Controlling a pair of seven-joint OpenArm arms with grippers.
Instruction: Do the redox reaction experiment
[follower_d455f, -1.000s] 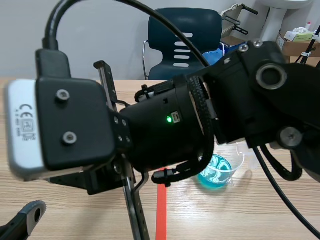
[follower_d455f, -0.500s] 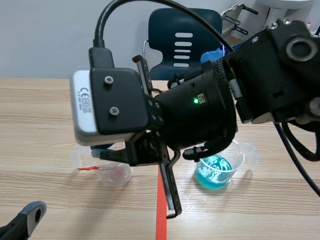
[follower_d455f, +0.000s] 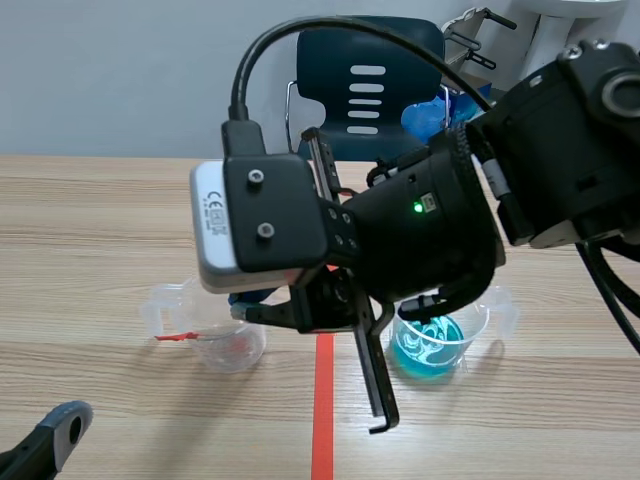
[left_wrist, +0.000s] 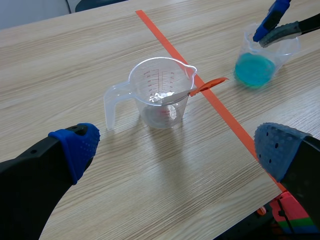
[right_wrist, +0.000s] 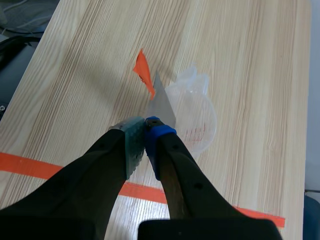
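While its two pads press flat against each other with nothing seen between them, the right hand (right_wrist: 146, 127) hangs clenched above the tabletop (right_wrist: 90, 60), raised over the clear measuring cup (right_wrist: 196, 119). Just ahead of its fingertips, and lower, a thin metal strip (right_wrist: 161, 100) with an orange-red end (right_wrist: 143, 70) rests in that cup, the coloured end sticking out past the rim near the spout. In the left wrist view the strip leans across the cup's mouth, apart from the right hand, which shows higher up, by the small cup of blue liquid (left_wrist: 254, 70). The left hand (left_wrist: 177, 142) is released, its blue-padded fingers spread wide and high above the tabletop. The measuring cup stands ahead of them, untouched. An orange-red tape line (left_wrist: 222, 112) runs between the two cups, which both stand upright and well apart. Beyond the tabletop stands a dark blue chair (follower_d455f: 365, 90).
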